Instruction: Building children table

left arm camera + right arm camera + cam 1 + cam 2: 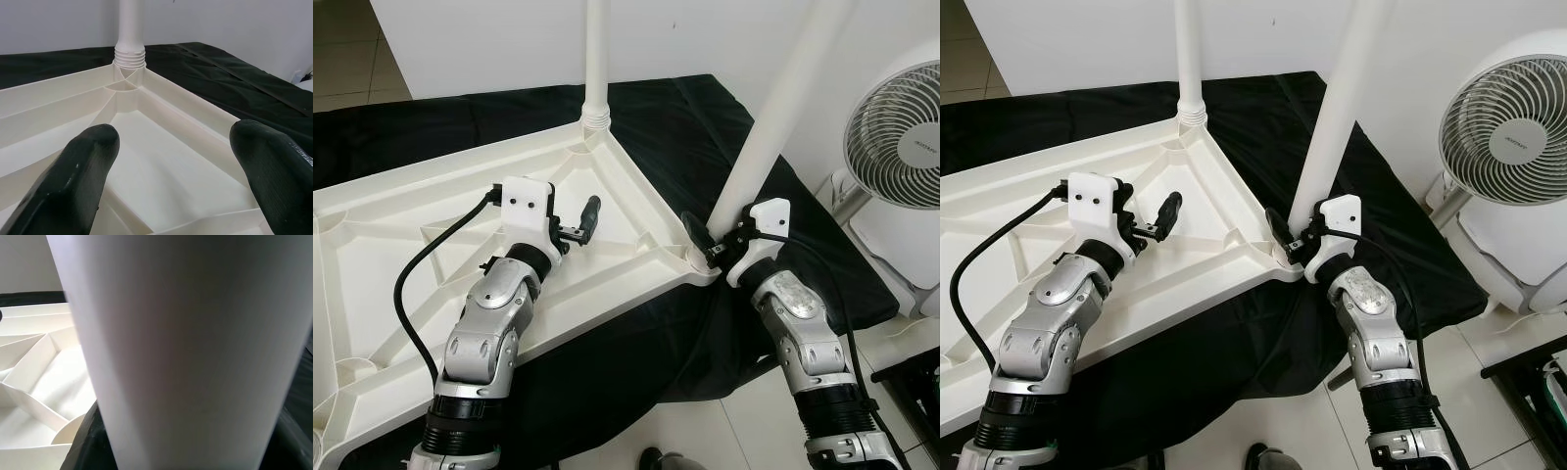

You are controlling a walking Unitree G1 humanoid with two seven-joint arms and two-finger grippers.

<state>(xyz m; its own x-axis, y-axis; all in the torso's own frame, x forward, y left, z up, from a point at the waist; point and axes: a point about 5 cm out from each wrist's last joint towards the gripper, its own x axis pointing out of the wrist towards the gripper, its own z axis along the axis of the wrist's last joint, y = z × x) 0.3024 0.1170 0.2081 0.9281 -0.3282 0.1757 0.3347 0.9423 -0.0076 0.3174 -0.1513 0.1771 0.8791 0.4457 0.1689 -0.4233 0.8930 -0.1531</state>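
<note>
**Upturned tabletop, two legs standing, right gripper on the near one**

Here the largest item is the white tabletop point(421, 245), lying underside-up on a black cloth point(705, 137) spread over a raised surface. Its ribbed underside faces the camera; raised ribs split it into shallow compartments.

Two white legs rise from it. The far leg point(596, 59) stands upright in the far corner socket, a threaded collar showing at its base. The near leg point(773, 117) stands at the right-hand corner, leaning to the right as it goes up and out of frame.

A white fan point(901, 137) stands on pale tile to the right, well apart from the tabletop, off the cloth's edge. A white wall point(489, 39) runs behind the cloth.

Left arm: silver, reaching in over the tabletop, black cable looping off its wrist. The left gripper point(579, 227) hovers above a ribbed compartment, near the middle, touching nothing. In the left wrist view its fingers point(73, 176) are spread wide, with bare plastic between them and the far leg straight ahead.

Right arm: silver, coming up from the lower right. The right gripper point(1285, 235) sits at the base of the near leg, just above the corner socket, its black fingers closed around the tube. The right wrist view has the leg pressed close across the lens, blurred.
</note>
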